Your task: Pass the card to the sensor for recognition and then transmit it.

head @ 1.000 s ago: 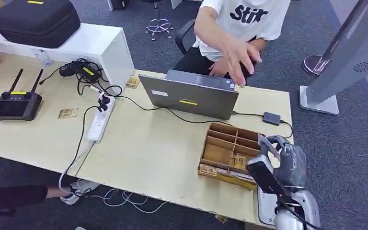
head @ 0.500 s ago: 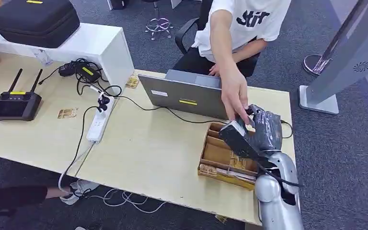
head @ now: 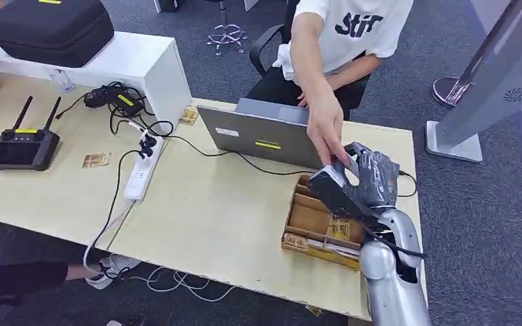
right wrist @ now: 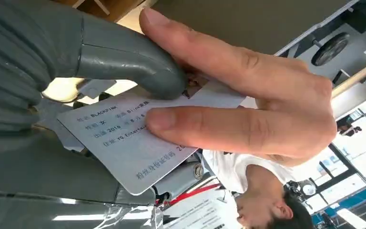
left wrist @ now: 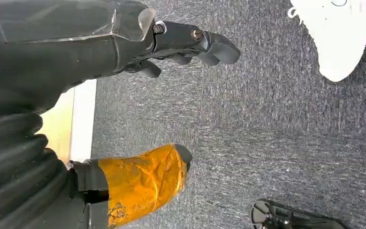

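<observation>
My right hand [head: 372, 178] is raised over the cardboard tray [head: 310, 219], just in front of the laptop. In the right wrist view its grey thumb [right wrist: 124, 59] presses a pale grey card [right wrist: 124, 145] with printed text against the fingers behind it. A person's hand [head: 329, 129] reaches over the laptop and pinches the same card between thumb and fingers [right wrist: 248, 112]. Both hands hold the card. My left hand [left wrist: 138, 47] hangs over grey carpet with its fingers apart and nothing in it; its thumb [left wrist: 143, 181] is wrapped in orange tape.
An open laptop [head: 265, 139] stands at the table's far edge, with the seated person behind it. A power strip [head: 139, 178], cables, a black controller [head: 24, 146] and a black case [head: 47, 27] lie to the left. A grey kiosk stand [head: 482, 88] rises at the right.
My right hand has risen from the table's front right corner to above the tray. The person's hand has come down across the laptop and taken hold of the card.
</observation>
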